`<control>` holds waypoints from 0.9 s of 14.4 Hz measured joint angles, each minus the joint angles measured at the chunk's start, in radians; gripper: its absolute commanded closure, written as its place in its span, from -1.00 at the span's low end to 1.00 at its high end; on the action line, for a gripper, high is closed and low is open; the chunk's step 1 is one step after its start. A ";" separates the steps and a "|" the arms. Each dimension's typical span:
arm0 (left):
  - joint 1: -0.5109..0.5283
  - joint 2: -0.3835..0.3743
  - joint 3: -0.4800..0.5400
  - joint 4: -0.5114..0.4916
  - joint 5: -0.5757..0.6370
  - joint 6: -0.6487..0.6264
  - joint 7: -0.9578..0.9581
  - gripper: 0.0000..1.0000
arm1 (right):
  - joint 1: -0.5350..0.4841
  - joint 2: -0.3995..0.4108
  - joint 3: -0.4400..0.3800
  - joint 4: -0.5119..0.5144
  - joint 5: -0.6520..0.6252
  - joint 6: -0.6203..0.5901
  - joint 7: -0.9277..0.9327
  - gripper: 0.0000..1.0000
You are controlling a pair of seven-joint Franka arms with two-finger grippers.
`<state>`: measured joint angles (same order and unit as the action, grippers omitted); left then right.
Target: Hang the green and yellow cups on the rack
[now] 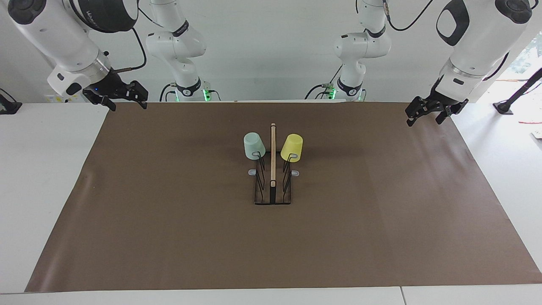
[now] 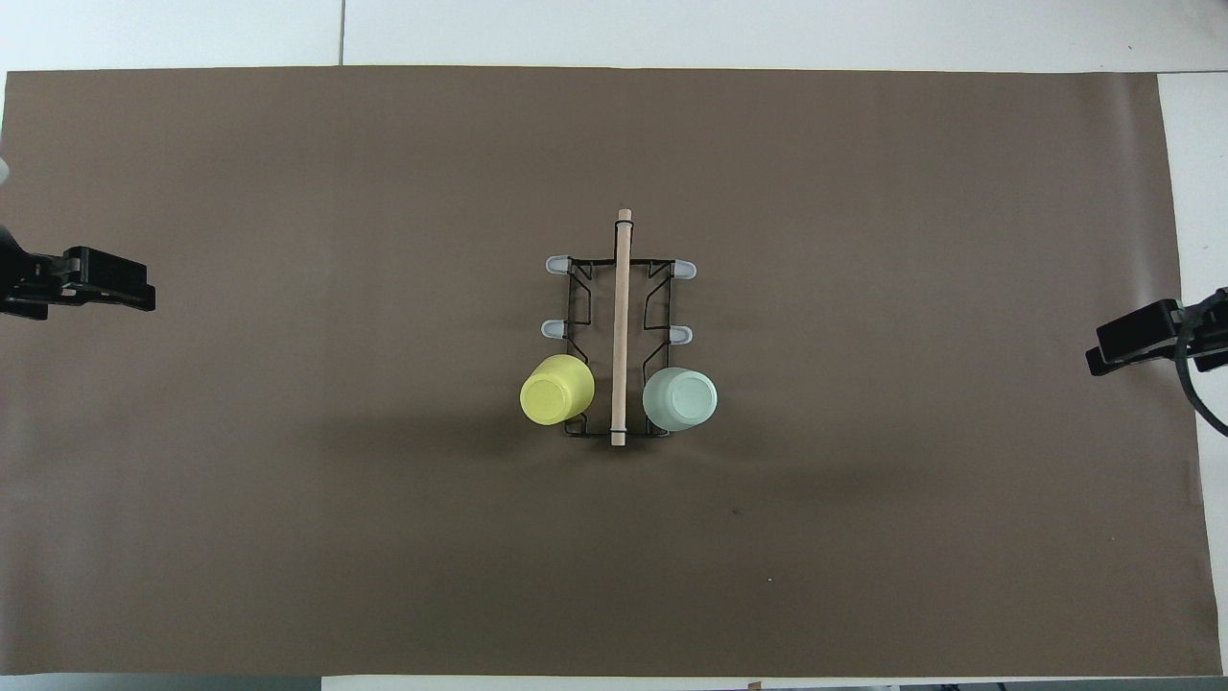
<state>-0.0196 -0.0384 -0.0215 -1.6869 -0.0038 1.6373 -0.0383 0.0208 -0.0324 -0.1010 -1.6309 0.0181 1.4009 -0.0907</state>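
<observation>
The rack (image 1: 273, 169) (image 2: 620, 326) stands mid-mat, with a dark base, a level wooden bar along its top and grey-tipped prongs. The green cup (image 1: 253, 146) (image 2: 679, 399) hangs upside down on a prong on the side toward the right arm. The yellow cup (image 1: 292, 147) (image 2: 556, 389) hangs the same way on the side toward the left arm. Both sit on the prongs nearest the robots. My right gripper (image 1: 128, 106) (image 2: 1137, 338) is open and empty over the middle of the mat's right edge. My left gripper (image 1: 424, 120) (image 2: 101, 288) is open and empty over the mat's left side, about midway along.
A brown mat (image 1: 169, 220) covers most of the white table (image 1: 38, 178). Several grey-tipped prongs (image 2: 557, 263) of the rack carry nothing. Nothing else lies on the mat.
</observation>
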 measured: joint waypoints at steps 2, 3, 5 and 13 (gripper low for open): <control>0.000 0.000 0.000 0.000 0.000 0.000 0.000 -1.00 | -0.001 0.000 -0.003 0.000 -0.006 0.022 0.000 -1.00; 0.000 0.000 0.000 0.000 0.000 0.000 0.000 -1.00 | -0.001 0.000 -0.003 0.000 -0.007 0.027 0.000 -1.00; 0.000 0.000 0.000 0.000 0.000 0.000 0.000 -1.00 | -0.001 0.000 -0.002 0.000 -0.010 0.037 0.000 -1.00; 0.000 0.000 0.000 0.000 0.000 0.000 0.000 -1.00 | -0.005 0.003 0.012 0.004 -0.029 0.084 0.000 -1.00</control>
<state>-0.0196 -0.0384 -0.0215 -1.6873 -0.0038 1.6373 -0.0383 0.0156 -0.0293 -0.0887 -1.6268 -0.0106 1.4845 -0.0906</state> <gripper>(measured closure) 0.000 0.000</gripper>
